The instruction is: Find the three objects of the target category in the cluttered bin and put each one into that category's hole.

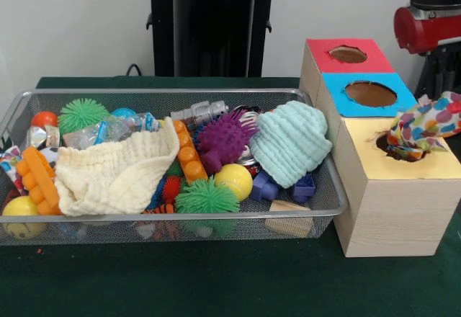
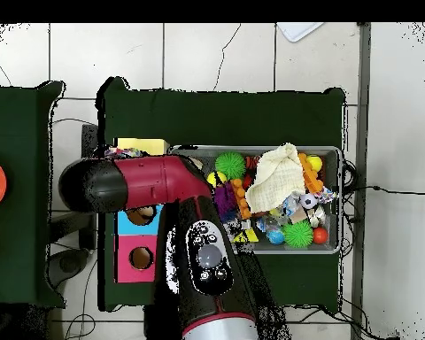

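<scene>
A wire bin holds mixed toys and two cloths: a cream waffle cloth at its left and a mint knitted cloth at its right. Beside it stands a wooden box with a red hole, a blue hole and a yellow hole. A spotted multicolour cloth sits half stuffed in the yellow hole, part held up above it by my gripper. My gripper holds the top of that cloth, mostly cut off. In the overhead view my arm covers part of the box; the cream cloth shows.
The bin also holds a purple spiky ball, green spiky balls, a yellow ball, orange bricks, blue bricks and a wooden block. Green cloth covers the table.
</scene>
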